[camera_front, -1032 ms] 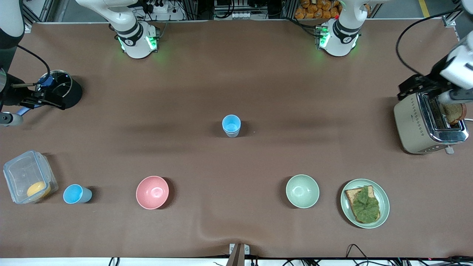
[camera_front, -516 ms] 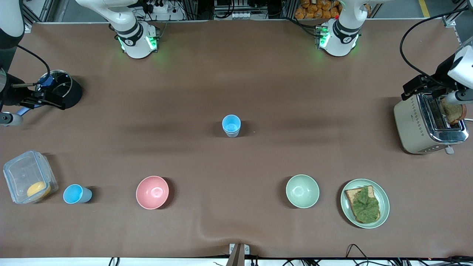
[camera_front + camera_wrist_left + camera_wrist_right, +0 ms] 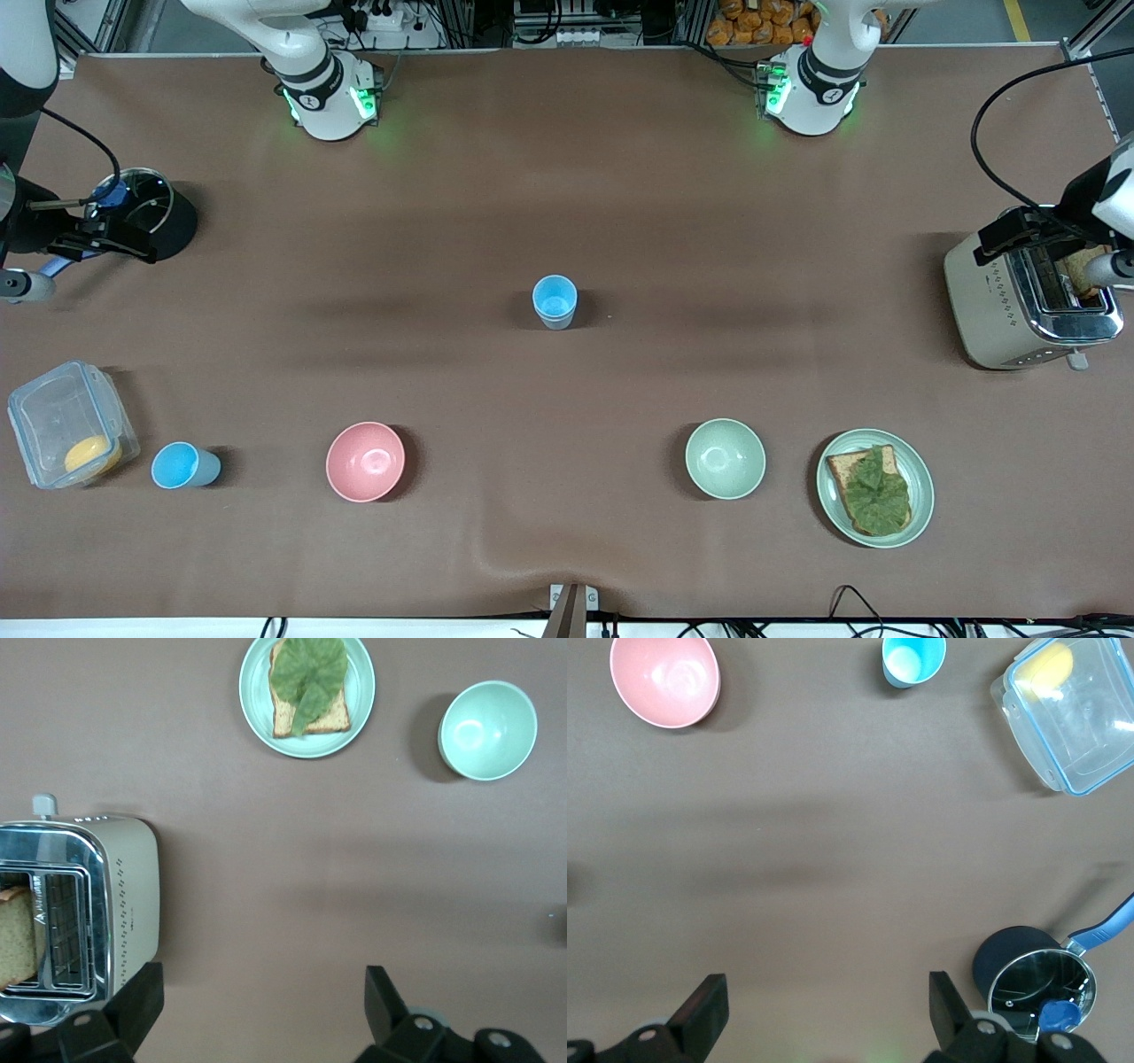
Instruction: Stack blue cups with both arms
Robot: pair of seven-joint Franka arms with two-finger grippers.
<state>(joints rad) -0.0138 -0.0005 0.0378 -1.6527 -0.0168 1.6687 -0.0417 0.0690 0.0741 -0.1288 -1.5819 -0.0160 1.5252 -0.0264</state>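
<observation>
One light-blue cup [image 3: 555, 301] stands upright alone at the middle of the table. A second blue cup [image 3: 184, 466] stands near the front camera's edge, between a clear container and the pink bowl; it also shows in the right wrist view [image 3: 913, 660]. My left gripper [image 3: 1019, 235] hangs open and empty over the toaster at the left arm's end, as the left wrist view [image 3: 261, 1005] shows. My right gripper [image 3: 97, 239] hangs open and empty beside a black pot at the right arm's end, as the right wrist view [image 3: 826, 1005] shows. Both are well away from the cups.
A pink bowl [image 3: 365, 461], a pale green bowl [image 3: 725, 458] and a plate [image 3: 921, 483] with toast and a leaf sit along the near edge. A clear container [image 3: 53, 416] holds something yellow. A toaster [image 3: 983, 301] with bread and a black pot [image 3: 173, 226] stand at the table's ends.
My left gripper has shifted a little farther out over the toaster, toward the table's end. The right arm and both cups have not moved.
</observation>
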